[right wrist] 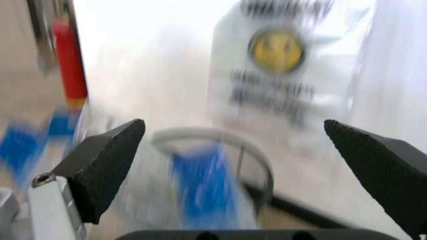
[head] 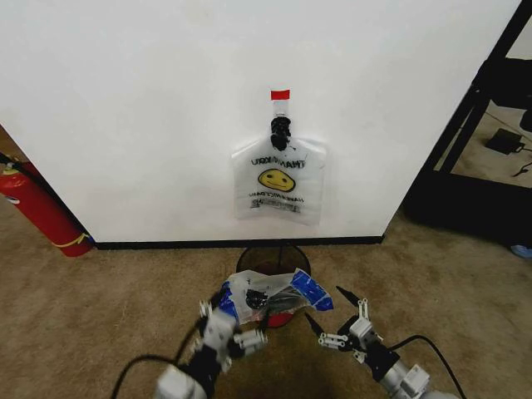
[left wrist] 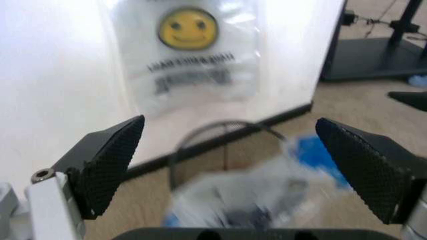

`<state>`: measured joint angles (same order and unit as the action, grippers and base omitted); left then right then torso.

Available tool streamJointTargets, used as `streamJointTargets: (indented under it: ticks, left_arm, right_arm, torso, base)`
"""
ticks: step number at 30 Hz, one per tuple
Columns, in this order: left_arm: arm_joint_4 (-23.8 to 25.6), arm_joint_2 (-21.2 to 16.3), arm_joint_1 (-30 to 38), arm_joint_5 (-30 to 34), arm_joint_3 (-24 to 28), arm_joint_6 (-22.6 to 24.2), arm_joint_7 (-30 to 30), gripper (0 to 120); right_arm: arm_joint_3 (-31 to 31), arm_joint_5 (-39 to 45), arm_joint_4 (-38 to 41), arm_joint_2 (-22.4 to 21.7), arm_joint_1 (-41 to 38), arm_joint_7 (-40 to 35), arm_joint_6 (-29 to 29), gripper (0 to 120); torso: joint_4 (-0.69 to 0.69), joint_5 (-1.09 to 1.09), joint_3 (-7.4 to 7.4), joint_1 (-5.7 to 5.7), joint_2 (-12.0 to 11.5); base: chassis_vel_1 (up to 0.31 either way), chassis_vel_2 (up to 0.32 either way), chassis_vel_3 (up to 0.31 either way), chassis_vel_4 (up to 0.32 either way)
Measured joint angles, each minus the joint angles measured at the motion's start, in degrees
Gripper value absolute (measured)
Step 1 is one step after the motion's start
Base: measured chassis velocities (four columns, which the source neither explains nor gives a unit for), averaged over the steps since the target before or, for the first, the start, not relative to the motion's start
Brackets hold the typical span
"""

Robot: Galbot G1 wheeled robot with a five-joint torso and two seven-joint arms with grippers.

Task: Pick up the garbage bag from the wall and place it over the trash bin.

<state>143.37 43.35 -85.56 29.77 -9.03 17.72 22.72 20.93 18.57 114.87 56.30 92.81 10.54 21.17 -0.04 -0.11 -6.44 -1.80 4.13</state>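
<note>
Now | garbage bag [head: 274,295] hides most of trash bin [head: 270,259] | left gripper [head: 224,320], right gripper [head: 332,312] spread

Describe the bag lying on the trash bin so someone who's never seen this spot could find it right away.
Start at the white wall, then drop below the hook to the trash bin on the carpet. Draped over its rim is the garbage bag. Unlike the smiley bag hanging above, it is crumpled and has blue tape pieces.

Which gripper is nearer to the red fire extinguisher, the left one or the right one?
Left. The left gripper is beside the garbage bag on the side towards the fire extinguisher; the right gripper is on the bag's far side.
</note>
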Motion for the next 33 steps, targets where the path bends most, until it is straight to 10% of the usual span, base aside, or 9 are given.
streamJointTargets:
  ticks: [7, 15, 25, 33]
  left_arm:
    - [-5.53, -5.04, 19.07, 17.99, 1.42, 7.01, -0.04, 100]
    - [-27.9, -3.06, 54.67, 33.04, 22.57, 23.27, -3.86, 100]
    - [-50.03, 9.21, 70.91, 31.34, 38.45, 25.04, -9.84, 100]
    - [-58.11, 10.14, 74.02, 27.07, 43.43, 24.8, -21.1, 100]
  right_arm:
    - [1.63, 8.12, 1.77, 1.72, -2.69, 2.9, 0.99, 100]
    - [8.25, 11.82, 7.29, 4.05, 4.0, 5.41, 2.0, 100]
    - [18.93, 17.83, 15.69, 4.31, 12.75, 6.32, 1.09, 100]
    - [21.02, 18.73, 19.14, 4.39, 14.49, 5.51, -0.49, 100]
  torso:
    - [-0.1, -0.01, 0.0, -0.01, -0.01]
    - [-0.08, 0.02, 0.0, -0.01, -0.01]
    - [-0.04, 0.02, 0.0, 0.0, -0.01]
    - [-0.04, 0.02, 0.0, 0.0, 0.0]
  base:
    - [0.0, 0.0, 0.0, 0.0]
    - [0.0, 0.0, 0.0, 0.0]
    - [0.0, 0.0, 0.0, 0.0]
    - [0.0, 0.0, 0.0, 0.0]
